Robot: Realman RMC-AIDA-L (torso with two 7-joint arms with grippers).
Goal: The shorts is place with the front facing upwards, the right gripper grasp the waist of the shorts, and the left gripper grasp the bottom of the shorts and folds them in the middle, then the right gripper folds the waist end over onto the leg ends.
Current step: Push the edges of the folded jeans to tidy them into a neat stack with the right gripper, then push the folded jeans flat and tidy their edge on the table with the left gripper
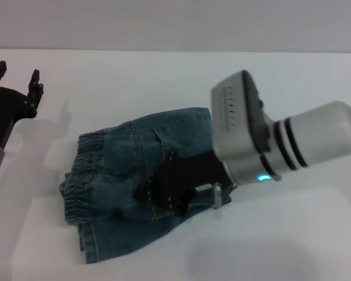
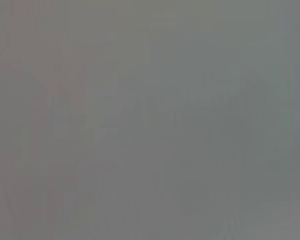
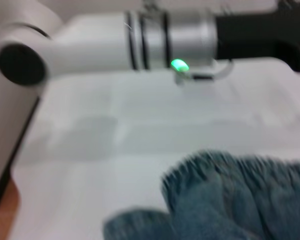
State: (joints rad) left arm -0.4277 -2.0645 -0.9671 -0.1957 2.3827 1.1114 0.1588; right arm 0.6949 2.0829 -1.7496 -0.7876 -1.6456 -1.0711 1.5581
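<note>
Lying folded, shorts (image 1: 128,175) point waistband left; right gripper (image 1: 146,196) fingers unclear, left gripper (image 1: 17,79) fingers apart.

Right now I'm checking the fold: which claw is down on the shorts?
The right claw, cyan-lit, sits on the denim shorts. The left claw, green-lit, hangs off the cloth at the table's left edge.

The left wrist view is a featureless grey blur. The right gripper (image 1: 164,190) covers the middle of the shorts (image 1: 117,175), its jaws indistinct. The left gripper (image 1: 16,82) is cut at the frame's left edge.

shorts (image 1: 120,175) on table (image 1: 164,76); right claw (image 1: 158,193) over them, left claw (image 1: 17,85) far left
</note>
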